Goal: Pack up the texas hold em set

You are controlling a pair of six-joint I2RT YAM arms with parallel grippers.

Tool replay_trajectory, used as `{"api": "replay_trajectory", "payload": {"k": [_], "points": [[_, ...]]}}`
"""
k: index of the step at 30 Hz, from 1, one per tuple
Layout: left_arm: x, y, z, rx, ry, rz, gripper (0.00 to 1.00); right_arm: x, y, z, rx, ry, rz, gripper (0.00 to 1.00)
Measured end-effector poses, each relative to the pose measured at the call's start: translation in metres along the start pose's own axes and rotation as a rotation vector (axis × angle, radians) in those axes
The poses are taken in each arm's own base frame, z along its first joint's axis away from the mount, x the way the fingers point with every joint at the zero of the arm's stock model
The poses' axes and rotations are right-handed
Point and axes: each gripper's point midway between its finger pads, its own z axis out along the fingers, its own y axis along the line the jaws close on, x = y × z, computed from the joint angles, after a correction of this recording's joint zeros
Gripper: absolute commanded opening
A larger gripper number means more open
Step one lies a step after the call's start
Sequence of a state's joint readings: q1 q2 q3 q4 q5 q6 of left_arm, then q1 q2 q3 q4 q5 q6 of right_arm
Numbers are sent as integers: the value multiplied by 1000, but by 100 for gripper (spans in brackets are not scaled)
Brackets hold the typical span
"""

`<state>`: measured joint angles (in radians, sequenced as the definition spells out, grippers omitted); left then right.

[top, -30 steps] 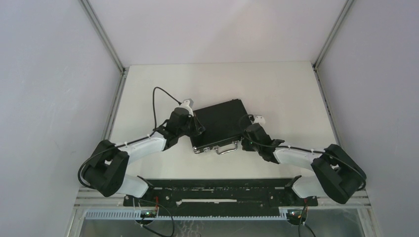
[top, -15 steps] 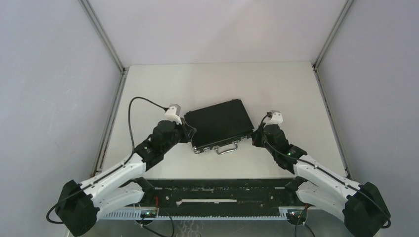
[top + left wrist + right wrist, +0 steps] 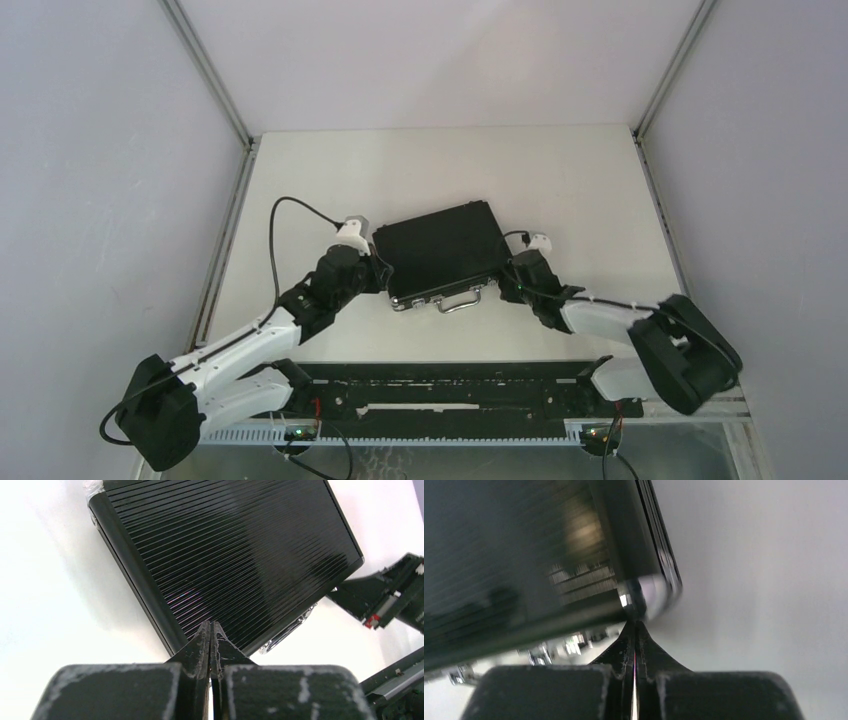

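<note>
The texas hold em set shows only as a closed black briefcase (image 3: 443,250) with silver edges, lying flat in the middle of the table, its handle (image 3: 459,298) toward the arms. My left gripper (image 3: 378,268) is shut and empty, its tips at the case's left near side; in the left wrist view the ribbed lid (image 3: 230,555) fills the frame above my left gripper (image 3: 210,625). My right gripper (image 3: 507,277) is shut and empty at the case's right near corner; in the right wrist view my right gripper (image 3: 636,625) points at the silver corner (image 3: 649,595). Chips, cards and tokens are hidden.
The white table (image 3: 580,190) is walled by grey panels on three sides, with metal posts at the back corners. A black rail (image 3: 440,385) with the arm bases runs along the near edge. The left arm's cable (image 3: 285,215) loops over the table.
Both arms shifted a little at the case. The right gripper has dropped lower and closer to the case's right near corner; the left gripper shifted slightly. The case has not moved.
</note>
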<state>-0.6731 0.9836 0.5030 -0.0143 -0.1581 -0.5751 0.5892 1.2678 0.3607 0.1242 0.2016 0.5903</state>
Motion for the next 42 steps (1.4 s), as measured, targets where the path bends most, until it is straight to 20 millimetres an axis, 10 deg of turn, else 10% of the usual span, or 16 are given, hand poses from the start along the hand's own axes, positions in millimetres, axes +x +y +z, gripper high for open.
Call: {"api": "replay_trajectory", "payload": {"k": [8, 15, 20, 27, 34, 42], "points": [[-1, 3, 0, -18, -5, 1, 0, -21, 18, 26, -26, 2, 11, 0], [4, -2, -4, 38, -21, -5, 1, -55, 22, -11, -45, -118, 20, 0], [23, -32, -12, 161, 0, 39, 3, -96, 23, -37, -62, -271, 52, 0], [71, -56, -12, 230, 132, 135, 0, -95, 2, -30, 8, -251, 63, 0], [129, 3, 7, -12, 357, 187, 0, -88, 0, -25, 13, -222, 51, 0], [92, 63, 21, -213, 320, -44, 0, -87, 2, -25, 4, -216, 49, 0]]}}
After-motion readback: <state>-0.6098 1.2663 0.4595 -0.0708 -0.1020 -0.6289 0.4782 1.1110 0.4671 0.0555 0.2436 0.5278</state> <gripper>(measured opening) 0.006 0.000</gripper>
